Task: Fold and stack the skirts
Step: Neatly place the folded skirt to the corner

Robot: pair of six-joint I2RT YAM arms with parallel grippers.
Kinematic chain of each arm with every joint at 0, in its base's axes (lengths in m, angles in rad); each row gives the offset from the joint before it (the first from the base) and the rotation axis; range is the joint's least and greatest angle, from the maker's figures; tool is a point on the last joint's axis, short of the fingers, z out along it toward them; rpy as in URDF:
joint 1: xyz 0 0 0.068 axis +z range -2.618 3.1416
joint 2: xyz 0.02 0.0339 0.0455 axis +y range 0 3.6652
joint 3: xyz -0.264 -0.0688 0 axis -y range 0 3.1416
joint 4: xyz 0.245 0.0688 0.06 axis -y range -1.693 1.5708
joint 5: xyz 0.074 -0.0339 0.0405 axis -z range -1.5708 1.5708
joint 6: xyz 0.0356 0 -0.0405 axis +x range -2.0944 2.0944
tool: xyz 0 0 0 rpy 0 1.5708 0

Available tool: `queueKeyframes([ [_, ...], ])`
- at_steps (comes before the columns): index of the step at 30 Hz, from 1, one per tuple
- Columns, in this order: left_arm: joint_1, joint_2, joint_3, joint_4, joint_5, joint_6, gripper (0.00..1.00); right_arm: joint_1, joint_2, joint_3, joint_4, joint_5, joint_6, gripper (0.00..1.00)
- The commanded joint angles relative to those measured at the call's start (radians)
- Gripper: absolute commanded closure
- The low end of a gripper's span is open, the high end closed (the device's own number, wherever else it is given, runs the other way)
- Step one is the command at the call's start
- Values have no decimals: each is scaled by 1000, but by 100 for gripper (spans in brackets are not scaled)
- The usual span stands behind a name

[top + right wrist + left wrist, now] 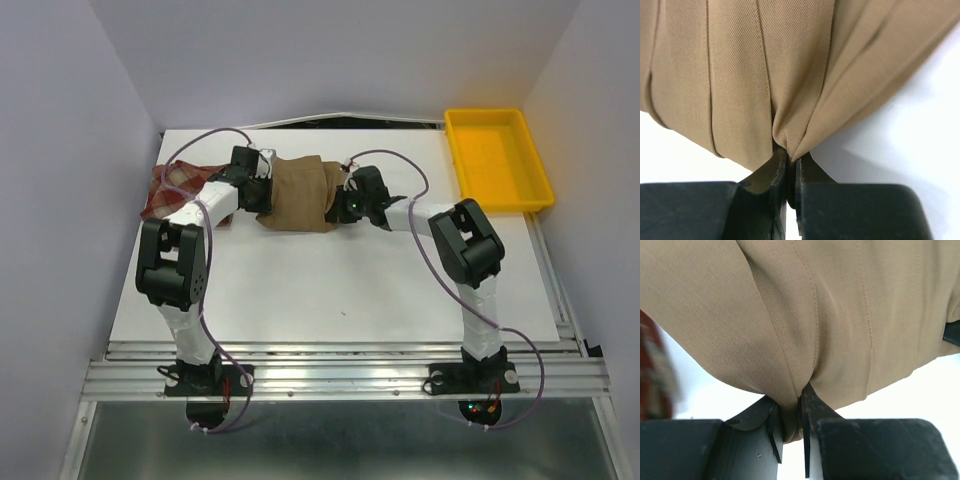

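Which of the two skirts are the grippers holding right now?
The plain tan-brown skirt: left gripper and right gripper both pinch its fabric. The red plaid skirt lies beside it, in neither.

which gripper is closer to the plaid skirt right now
Left. The left gripper is shut on the tan skirt at its left edge, right beside the plaid skirt. The right gripper pinches the tan skirt at the opposite edge, farther away.

Black joint housings, white-wrapped links on left arm (178,262) and right arm (467,243). Thin purplish cable (427,183) along each. Black bases (205,380), tiny lights, possibly LEDs. Fingers (771,427) matte black, wedge-shaped.
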Motion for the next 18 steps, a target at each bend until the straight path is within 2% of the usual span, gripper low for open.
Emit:
queueKeyframes([
  [1, -6, -31, 81, -30, -160, 135, 100, 17, 32, 116, -34, 136, -52, 99],
  [10, -2, -98, 109, 43, -326, 279, 100, 61, 106, 344, -3, 143, -72, 99],
  [18, 63, -117, 166, 77, -300, 362, 100, 112, 171, 509, 28, 179, -36, 99],
])
